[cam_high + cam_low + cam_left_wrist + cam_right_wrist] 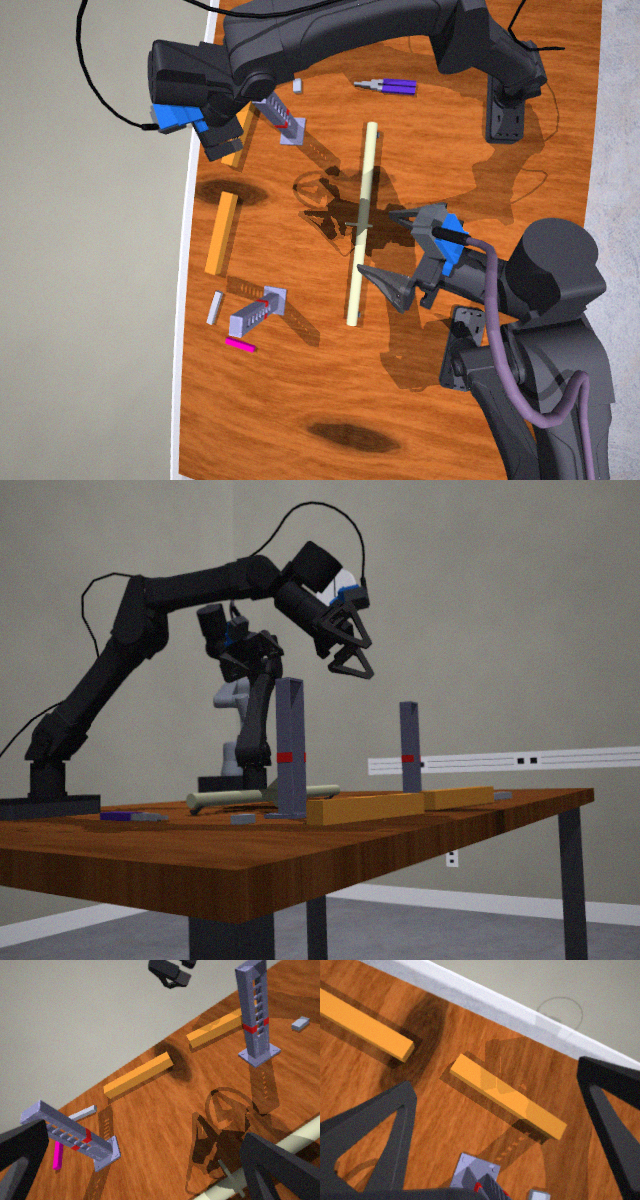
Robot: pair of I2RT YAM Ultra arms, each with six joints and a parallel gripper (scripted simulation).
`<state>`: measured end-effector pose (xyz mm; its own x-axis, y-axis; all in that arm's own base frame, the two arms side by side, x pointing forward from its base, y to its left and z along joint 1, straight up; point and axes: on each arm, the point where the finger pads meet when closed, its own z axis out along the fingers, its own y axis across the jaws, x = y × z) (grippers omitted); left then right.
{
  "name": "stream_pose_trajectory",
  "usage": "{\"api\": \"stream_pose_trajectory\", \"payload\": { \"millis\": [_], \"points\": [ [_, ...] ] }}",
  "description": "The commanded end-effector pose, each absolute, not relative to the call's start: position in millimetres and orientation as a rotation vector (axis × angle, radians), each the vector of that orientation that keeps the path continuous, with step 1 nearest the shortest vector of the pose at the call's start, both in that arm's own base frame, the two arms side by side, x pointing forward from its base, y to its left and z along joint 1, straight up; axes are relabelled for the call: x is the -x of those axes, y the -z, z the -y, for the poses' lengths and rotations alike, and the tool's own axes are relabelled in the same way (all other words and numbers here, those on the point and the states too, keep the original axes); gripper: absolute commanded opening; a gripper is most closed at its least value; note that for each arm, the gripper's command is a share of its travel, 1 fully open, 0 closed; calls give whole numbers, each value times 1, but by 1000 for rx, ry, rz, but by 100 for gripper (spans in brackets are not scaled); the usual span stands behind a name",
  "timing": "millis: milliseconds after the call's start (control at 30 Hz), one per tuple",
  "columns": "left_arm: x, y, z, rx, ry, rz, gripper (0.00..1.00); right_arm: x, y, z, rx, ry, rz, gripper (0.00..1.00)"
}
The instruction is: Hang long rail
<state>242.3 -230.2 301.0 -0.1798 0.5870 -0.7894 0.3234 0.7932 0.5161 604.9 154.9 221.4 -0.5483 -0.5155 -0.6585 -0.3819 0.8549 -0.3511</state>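
Observation:
The long cream rail (363, 222) lies flat on the table, with a small hook at each end; it also shows in the exterior view (258, 795) and in the left wrist view (306, 1136). Two grey slotted posts with red marks stand apart from it: one (281, 116) (290, 748) (255, 1010) and the other (255, 310) (409, 748) (70, 1132). My left gripper (376, 240) is open wide and empty, just beside the rail's middle. My right gripper (222, 140) (354, 650) is open and empty, raised high near the first post (477, 1180).
Two orange bars (221, 232) (240, 134) lie along the table edge beyond the posts. A purple tool (392, 85), a pink piece (240, 344) and small grey blocks (297, 85) (214, 307) lie on the table.

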Motion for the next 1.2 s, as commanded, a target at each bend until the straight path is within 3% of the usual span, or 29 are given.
{"api": "stream_pose_trajectory", "payload": {
  "millis": [0, 767, 1167],
  "points": [
    [-242, -306, 230, -692, -263, -1780, 100, -605, -232, -155, 639, 210, -2194, 100],
    [-251, -309, 229, -624, -167, -1747, 100, -619, -255, -159, 557, 213, -2083, 100],
    [-303, -261, 144, -350, -50, -1708, 100, -616, -278, -159, 363, 194, -1834, 100]
  ]
}}
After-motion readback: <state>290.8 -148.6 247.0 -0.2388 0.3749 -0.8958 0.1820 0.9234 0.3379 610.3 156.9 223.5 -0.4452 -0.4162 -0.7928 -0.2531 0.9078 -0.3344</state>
